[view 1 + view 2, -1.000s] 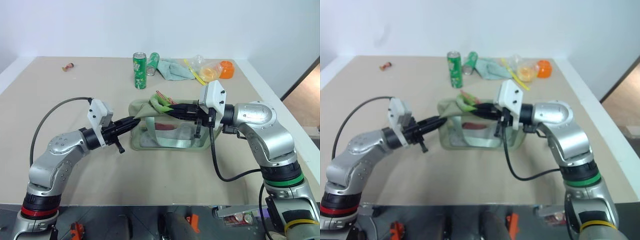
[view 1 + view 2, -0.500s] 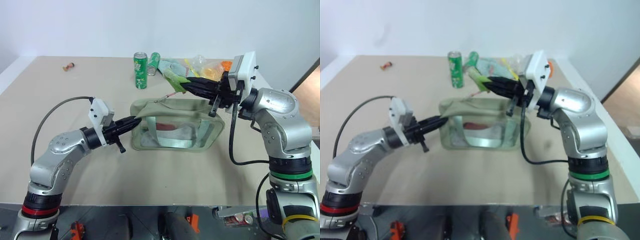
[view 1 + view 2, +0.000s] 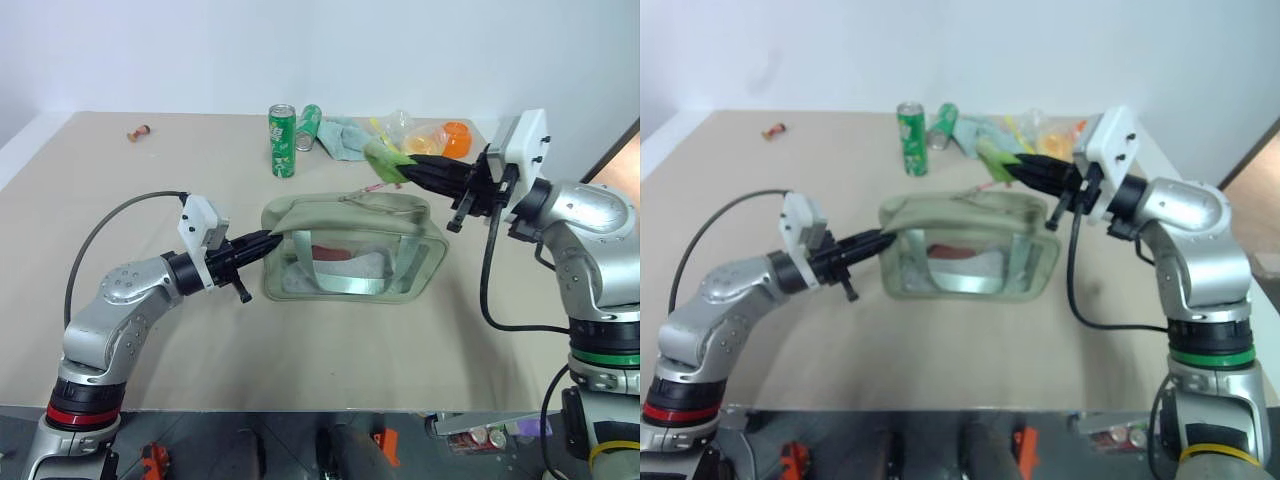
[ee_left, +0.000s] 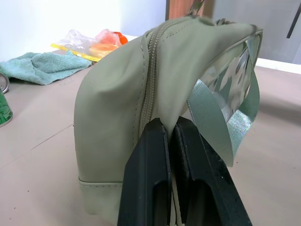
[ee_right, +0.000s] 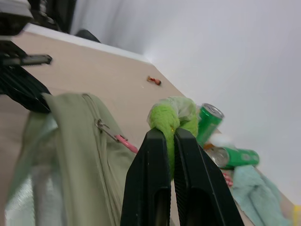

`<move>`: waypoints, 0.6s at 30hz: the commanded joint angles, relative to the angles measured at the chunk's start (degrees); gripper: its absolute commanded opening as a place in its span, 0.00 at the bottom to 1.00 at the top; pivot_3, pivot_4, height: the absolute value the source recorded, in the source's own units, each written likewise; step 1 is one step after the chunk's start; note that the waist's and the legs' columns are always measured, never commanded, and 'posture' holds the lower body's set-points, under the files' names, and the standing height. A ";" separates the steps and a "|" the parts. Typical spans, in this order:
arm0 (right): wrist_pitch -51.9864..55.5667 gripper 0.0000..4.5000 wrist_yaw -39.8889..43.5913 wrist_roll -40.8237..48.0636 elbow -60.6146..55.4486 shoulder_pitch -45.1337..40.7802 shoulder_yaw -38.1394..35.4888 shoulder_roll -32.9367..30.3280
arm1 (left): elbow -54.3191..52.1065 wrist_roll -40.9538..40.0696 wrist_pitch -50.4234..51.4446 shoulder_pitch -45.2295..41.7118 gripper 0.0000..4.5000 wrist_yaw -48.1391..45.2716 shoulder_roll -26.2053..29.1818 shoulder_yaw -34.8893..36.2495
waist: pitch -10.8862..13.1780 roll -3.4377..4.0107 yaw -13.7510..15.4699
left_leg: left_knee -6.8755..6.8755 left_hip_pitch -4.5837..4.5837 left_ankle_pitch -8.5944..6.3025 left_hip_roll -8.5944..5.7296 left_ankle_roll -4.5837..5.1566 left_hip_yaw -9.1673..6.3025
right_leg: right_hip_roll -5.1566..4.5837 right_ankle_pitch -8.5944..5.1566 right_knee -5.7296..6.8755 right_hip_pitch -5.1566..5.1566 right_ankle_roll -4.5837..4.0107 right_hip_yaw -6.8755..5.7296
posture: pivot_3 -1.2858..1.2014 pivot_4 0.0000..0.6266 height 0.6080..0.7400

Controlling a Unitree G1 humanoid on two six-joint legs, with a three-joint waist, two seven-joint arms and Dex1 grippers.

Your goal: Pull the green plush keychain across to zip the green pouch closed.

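The pouch [image 3: 350, 248] was gaping a second ago, its top sagging with the keychain [image 3: 385, 158] lying over its left half; now the top seam runs flat and closed along about its left half, and the zip slider [image 5: 100, 125] sits near the middle with the pink cord [image 3: 372, 189] drawn taut up to the plush. That reads as the zip about halfway – a good stretch on the right looks left to close

Left to right across the table [image 3: 120, 220]: the left gripper [image 3: 268, 241] has kept its place at the pouch's 9 o'clock end, fingers pressed together on a fold of fabric just beside the zip's start, anchoring the bag. Its arm reaches level, pointing in toward the pouch from the left – the wrist view shows the seam rising straight up from between the pads

The pouch stands near the table's centre, upright, clear side facing the robot, strap [image 3: 400, 245] hanging down the front. At its 12 o'clock, well apart, a can [image 3: 281, 141] stands with a second one lying beside it, then a teal cloth [image 3: 345, 138] and some orange and yellow clutter toward 1 o'clock

The right gripper [image 3: 405, 169] has swung out right and upward, off the pouch's 1 o'clock corner. It points level back toward the left, fingers clamped on the keychain, which is held in the air above the pouch's right end
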 commanded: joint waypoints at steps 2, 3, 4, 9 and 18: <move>-2.66 0.02 0.48 -0.86 2.64 0.56 -5.96 -4.64 | 0.37 0.23 0.91 -0.53 0.00 0.53 0.77 0.44 | 0.00 0.00 -0.02 | 0.00 -0.01 0.00 -0.02 0.00 0.00 | -0.02 -0.01 -0.01 0.00 0.02 0.00 | 0.52 0.24 1.00; -3.26 0.02 0.66 -1.27 3.25 1.32 -6.57 -5.59 | 0.47 0.27 0.88 -0.62 0.00 0.51 0.80 0.41 | 0.00 0.00 -0.02 | 0.00 -0.01 0.00 -0.02 0.00 0.00 | -0.02 -0.02 -0.01 0.00 0.03 0.00 | 0.52 0.24 1.00; -3.72 0.02 0.77 -1.57 3.83 2.04 -7.23 -6.45 | 0.57 0.29 0.92 -0.72 0.00 0.51 0.83 0.36 | 0.00 0.00 -0.02 | -0.01 -0.01 0.00 -0.01 0.00 0.00 | -0.01 -0.02 -0.02 0.00 0.03 0.00 | 0.52 0.24 1.00; -6.80 0.02 0.25 -3.71 7.23 6.40 -10.34 -9.67 | 0.62 0.36 0.95 -0.82 0.00 0.42 0.92 0.22 | 0.00 0.00 -0.03 | -0.01 0.00 0.00 -0.01 0.01 -0.01 | -0.01 -0.02 -0.01 0.00 0.03 0.00 | 0.52 0.24 1.00; -13.47 0.02 -0.63 -9.07 11.61 19.31 -14.77 -13.30 | 0.15 0.22 1.36 -0.92 0.00 0.42 0.92 0.35 | 0.00 0.00 0.00 | 0.00 0.02 0.01 -0.05 0.02 -0.02 | -0.04 -0.03 -0.01 0.04 0.08 0.00 | 0.52 0.24 1.00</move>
